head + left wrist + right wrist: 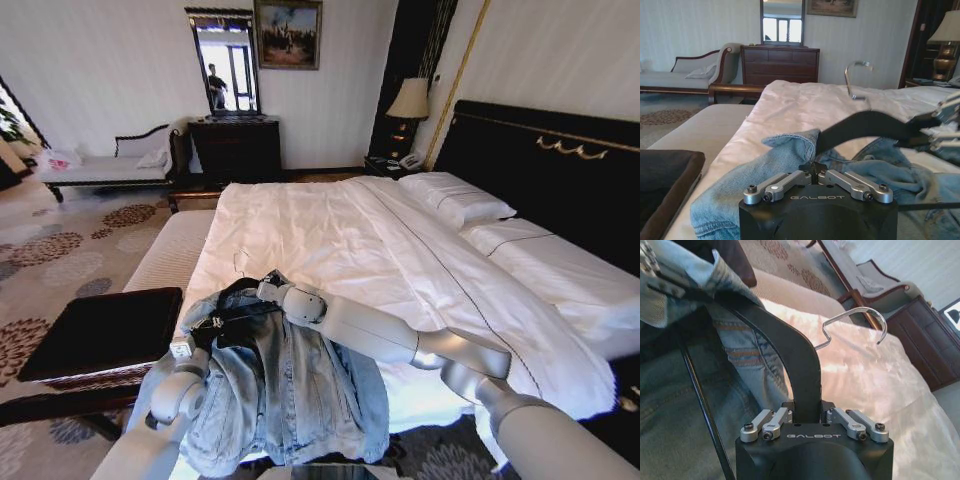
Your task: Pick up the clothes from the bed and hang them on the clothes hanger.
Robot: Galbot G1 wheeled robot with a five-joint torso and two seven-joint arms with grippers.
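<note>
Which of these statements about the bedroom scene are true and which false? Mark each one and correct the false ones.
1. The denim jacket lies at the near end of the bed. True.
2. The right tool is shut on the black hanger. True.
3. The hanger's silver hook is hooked over a rail. False: it hangs free above the white sheet.
4. The left tool is at the pillows. False: it is at the jacket, by the blue denim.
5. A lamp stands beside the headboard. True.
</note>
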